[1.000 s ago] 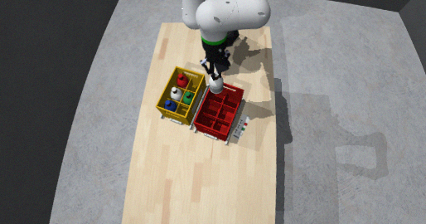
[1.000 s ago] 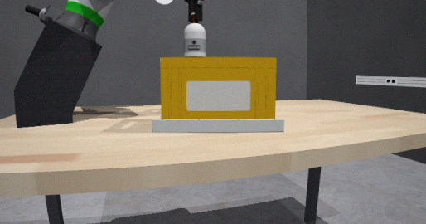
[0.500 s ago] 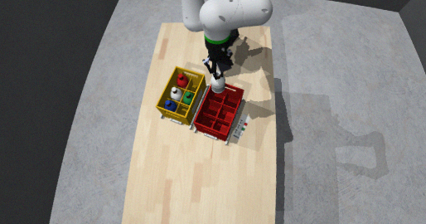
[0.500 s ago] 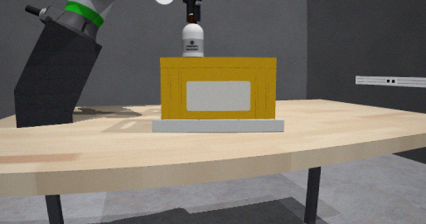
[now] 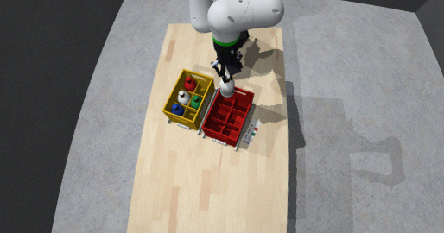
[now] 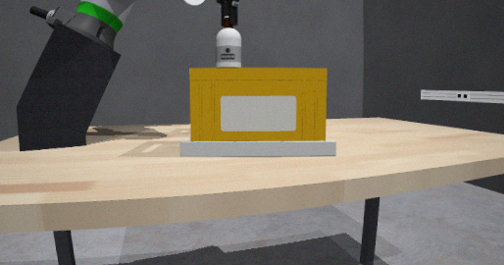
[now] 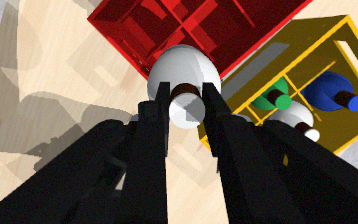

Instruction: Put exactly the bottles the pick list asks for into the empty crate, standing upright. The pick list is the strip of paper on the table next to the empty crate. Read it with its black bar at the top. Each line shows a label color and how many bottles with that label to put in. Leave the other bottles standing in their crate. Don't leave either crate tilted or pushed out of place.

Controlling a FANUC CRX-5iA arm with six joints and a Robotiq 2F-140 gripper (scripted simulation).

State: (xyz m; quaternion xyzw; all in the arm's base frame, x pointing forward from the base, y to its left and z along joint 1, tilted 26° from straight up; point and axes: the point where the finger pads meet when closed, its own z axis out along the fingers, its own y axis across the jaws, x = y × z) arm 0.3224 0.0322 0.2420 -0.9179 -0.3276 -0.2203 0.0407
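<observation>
My gripper [image 7: 185, 98] is shut on the neck of a white bottle [image 7: 182, 75] and holds it upright in the air. In the top view the white bottle [image 5: 226, 86] hangs over the far corner of the empty red crate [image 5: 228, 115]. In the exterior view the bottle [image 6: 228, 47] is above the top rim of the yellow crate [image 6: 258, 104]. The yellow crate [image 5: 191, 96] holds a red bottle [image 5: 189, 84], a white bottle [image 5: 183, 97], a green bottle [image 5: 196, 101] and a blue bottle [image 5: 176, 109]. The pick list [image 5: 250, 132] lies right of the red crate.
Both crates stand side by side on the wooden table, each on a pale base. The arm's black base [image 6: 61, 88] stands at the table's far end. In the exterior view the red crate is hidden behind the yellow one.
</observation>
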